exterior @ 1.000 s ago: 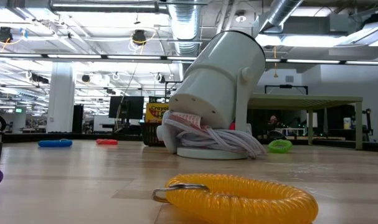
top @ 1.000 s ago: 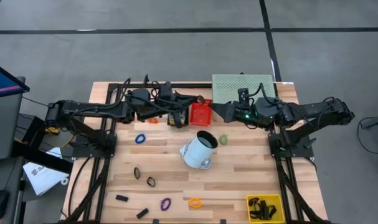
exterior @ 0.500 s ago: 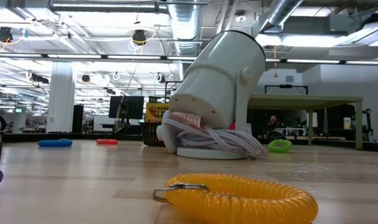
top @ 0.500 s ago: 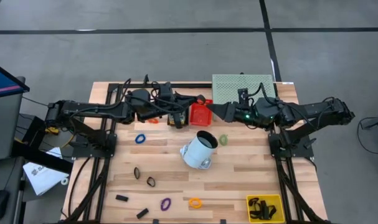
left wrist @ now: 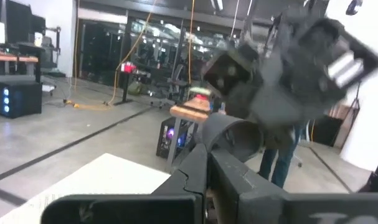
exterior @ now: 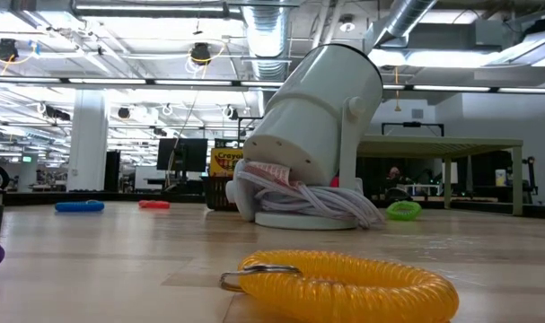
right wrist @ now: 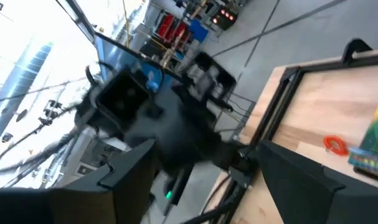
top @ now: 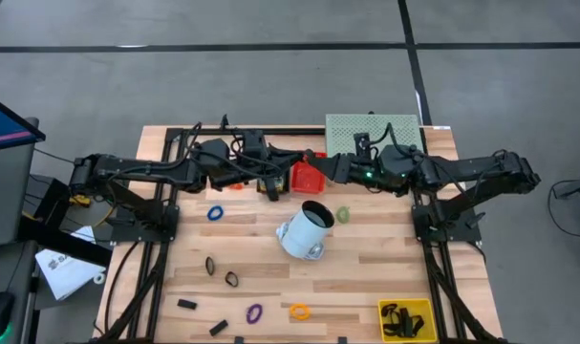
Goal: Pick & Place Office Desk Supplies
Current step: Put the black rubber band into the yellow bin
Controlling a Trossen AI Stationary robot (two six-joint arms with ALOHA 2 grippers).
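Observation:
Loose supplies lie over the wooden table (top: 385,258): a blue ring (top: 215,212), an orange ring (top: 234,185), a green ring (top: 343,215), a purple ring (top: 254,312), a yellow coil ring (exterior: 344,283) and several black clips (top: 210,265). A yellow-green crayon box (right wrist: 374,146) stands at the far middle beside a red basket (top: 307,177). My left gripper (left wrist: 205,152) hovers shut over the crayon box, left of the basket, with a dark, tube-like thing between its fingertips. My right gripper (right wrist: 204,149) hovers open just right of the basket, facing the left gripper.
A white cylindrical holder (top: 304,229) lies tilted on its base mid-table, with a bundled cord under it. A green perforated mat (top: 374,134) lies at the far right. A yellow tray (top: 404,318) with black clips sits at the near right corner.
My right arm has shifted slightly toward the table's left, bringing its gripper closer to the red basket. The left arm and the loose items on the table have kept still.

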